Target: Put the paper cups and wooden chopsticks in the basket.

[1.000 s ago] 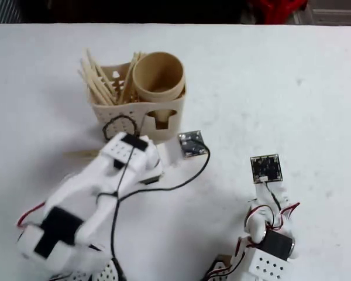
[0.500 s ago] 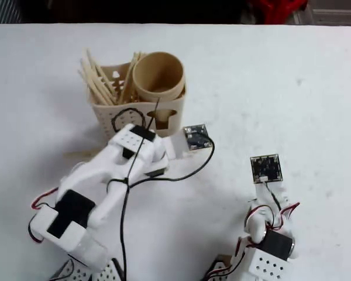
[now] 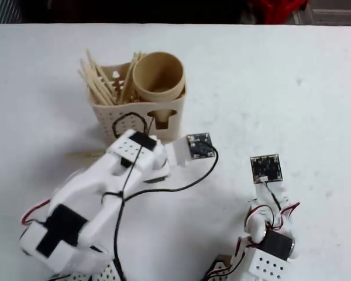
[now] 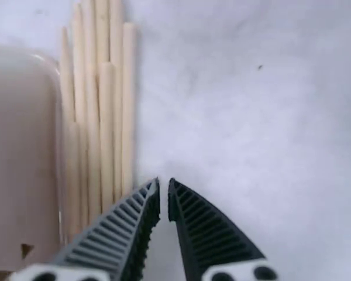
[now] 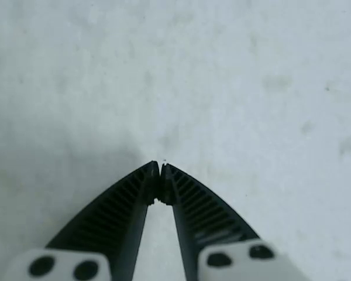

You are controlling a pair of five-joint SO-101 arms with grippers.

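The left end effector (image 4: 164, 184) is almost clenched: only a thin slit is between its two tips, and nothing is held in it. Its tips are low over the table (image 4: 251, 105), and the loose wooden chopsticks (image 4: 99, 117) lie flat just beside one tip, on the side where the basket (image 4: 20, 146) wall stands. The sticks are packed together as one bundle, close along the foot of this wall. Their long axis runs away from the end effector, nearly in the same direction as its fingers point. So, in my judgement, the jaws stand along the bundle and not across it; to take the sticks they need to open, shift sideways toward the basket, and probably turn. The right end effector (image 5: 162, 167) is fully clenched, empty, over bare table and well apart from the bundle, so the left arm is clearly the nearer one. In the high view a paper cup (image 3: 158, 73) already stands in the basket, with other chopsticks (image 3: 96, 79) upright next to it
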